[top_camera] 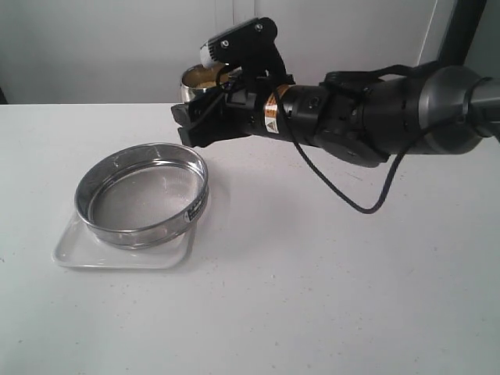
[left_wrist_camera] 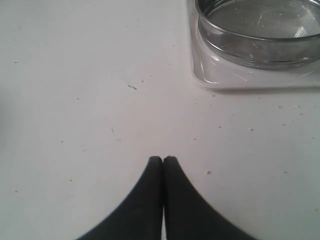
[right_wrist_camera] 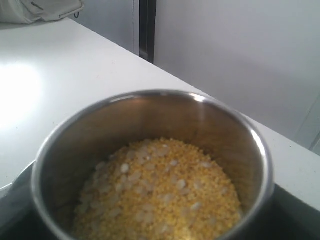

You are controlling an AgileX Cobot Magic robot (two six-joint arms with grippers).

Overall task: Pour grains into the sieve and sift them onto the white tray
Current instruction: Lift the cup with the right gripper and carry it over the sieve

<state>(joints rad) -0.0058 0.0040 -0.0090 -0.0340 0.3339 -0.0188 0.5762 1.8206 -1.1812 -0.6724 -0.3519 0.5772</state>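
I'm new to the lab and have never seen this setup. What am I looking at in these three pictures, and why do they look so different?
It is a two-armed robot, filmed by three cameras at one moment. The exterior view shows the scene from outside: a white table, a round steel sieve resting on a white tray, and the black right arm reaching across. Its right pincer holds a steel cup above the table. The right wrist view looks straight into that cup, part-filled with yellow and whitish grains. The left wrist view looks past the shut, empty left pincer toward the sieve and tray. The sieve looks empty, so nothing seems poured yet.
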